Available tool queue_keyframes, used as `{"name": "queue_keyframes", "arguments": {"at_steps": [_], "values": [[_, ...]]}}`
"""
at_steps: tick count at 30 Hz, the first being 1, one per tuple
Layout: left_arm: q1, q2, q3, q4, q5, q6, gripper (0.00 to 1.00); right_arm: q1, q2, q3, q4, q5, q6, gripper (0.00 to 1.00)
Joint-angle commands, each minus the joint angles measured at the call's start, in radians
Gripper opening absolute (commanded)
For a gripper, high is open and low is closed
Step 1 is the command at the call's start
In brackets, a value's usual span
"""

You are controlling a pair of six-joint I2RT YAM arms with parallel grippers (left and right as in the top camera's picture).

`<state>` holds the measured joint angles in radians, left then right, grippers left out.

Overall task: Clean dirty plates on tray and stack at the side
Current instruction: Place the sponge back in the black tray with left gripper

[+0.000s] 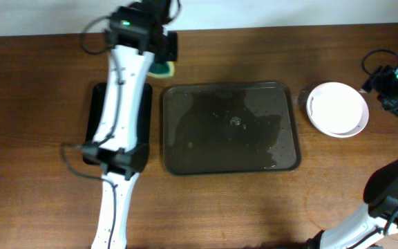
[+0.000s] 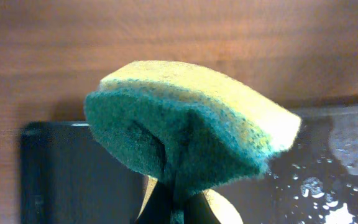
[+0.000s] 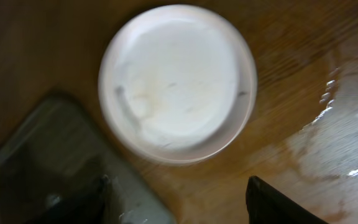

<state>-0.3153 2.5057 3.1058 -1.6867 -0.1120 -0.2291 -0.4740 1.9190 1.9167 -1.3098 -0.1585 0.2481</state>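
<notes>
A dark wet tray lies in the middle of the table with no plates on it. A white plate sits on the table just right of the tray; in the right wrist view the plate lies beyond the open fingers. My right gripper is open and empty, to the right of the plate. My left gripper is shut on a yellow and green sponge, held near the tray's far left corner. The sponge is in the middle of the left wrist view.
A black rectangular holder lies left of the tray, partly under my left arm. Water puddles mark the wood near the plate. The tray corner shows in the right wrist view.
</notes>
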Motion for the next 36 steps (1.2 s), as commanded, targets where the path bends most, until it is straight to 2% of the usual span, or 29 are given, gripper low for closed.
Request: {"name": "queue_keyframes", "arguments": {"at_steps": [1, 3, 4, 6, 10, 11, 13, 14, 15, 16, 17, 20, 22, 23, 26, 28, 29, 32, 36], "values": [[0.061, -0.259, -0.205, -0.002, -0.018, 0.048, 0.00, 0.098, -0.047, 0.030, -0.035, -0.014, -0.017, 0.80], [0.136, -0.431, -0.549, -0.002, -0.086, 0.040, 0.00, 0.173, -0.045, 0.023, -0.037, -0.006, -0.035, 0.99], [0.211, -0.468, -0.732, 0.016, -0.083, 0.051, 0.00, 0.219, -0.045, 0.023, -0.029, 0.015, -0.035, 0.99], [0.262, -0.468, -0.910, 0.130, -0.006, 0.165, 0.00, 0.269, -0.045, 0.023, -0.030, 0.046, -0.035, 0.99], [0.306, -0.468, -1.436, 0.646, 0.021, 0.200, 0.00, 0.349, -0.042, 0.002, -0.032, 0.097, -0.035, 0.99], [0.298, -0.468, -1.540, 0.735, 0.023, 0.200, 0.00, 0.350, -0.041, 0.002, -0.034, 0.096, -0.035, 0.99], [0.297, -0.468, -1.640, 0.821, 0.023, 0.199, 0.00, 0.349, -0.039, 0.002, -0.038, 0.096, -0.035, 0.99], [0.299, -0.468, -1.673, 0.846, 0.023, 0.199, 0.26, 0.349, -0.037, 0.002, -0.041, 0.096, -0.035, 0.99], [0.296, -0.468, -1.671, 0.847, 0.023, 0.197, 0.81, 0.349, -0.037, 0.002, -0.041, 0.096, -0.035, 0.99], [0.293, -0.468, -1.646, 0.830, 0.023, 0.187, 1.00, 0.349, -0.037, 0.002, -0.041, 0.095, -0.035, 0.99], [0.292, -0.472, -1.618, 0.804, 0.023, 0.177, 1.00, 0.349, -0.037, 0.002, -0.041, 0.092, -0.035, 0.99], [0.284, -0.556, -1.307, 0.584, 0.023, 0.170, 1.00, 0.349, -0.091, 0.003, -0.042, 0.080, -0.035, 0.99], [0.243, -0.634, -1.073, 0.449, 0.030, 0.170, 1.00, 0.349, -0.198, 0.004, -0.080, 0.080, -0.035, 0.99], [0.225, -0.665, -1.038, 0.436, 0.030, 0.170, 1.00, 0.349, -0.253, 0.004, -0.110, 0.081, -0.040, 0.99], [0.212, -0.729, -1.032, 0.436, 0.029, 0.171, 1.00, 0.349, -0.441, 0.004, -0.230, 0.084, -0.061, 0.99], [0.212, -0.727, -1.032, 0.435, 0.030, 0.171, 1.00, 0.349, -0.598, 0.004, -0.382, 0.045, -0.054, 0.99], [0.212, -0.727, -1.032, 0.436, 0.030, 0.171, 1.00, 0.349, -0.681, 0.003, -0.386, -0.034, -0.049, 0.99], [0.212, -0.727, -1.032, 0.435, 0.030, 0.170, 1.00, 0.349, -0.802, 0.003, -0.388, -0.051, -0.050, 0.99], [0.212, -0.727, -1.032, 0.435, 0.030, 0.170, 0.99, 0.350, -0.861, -0.013, -0.361, 0.081, -0.061, 0.99]]}}
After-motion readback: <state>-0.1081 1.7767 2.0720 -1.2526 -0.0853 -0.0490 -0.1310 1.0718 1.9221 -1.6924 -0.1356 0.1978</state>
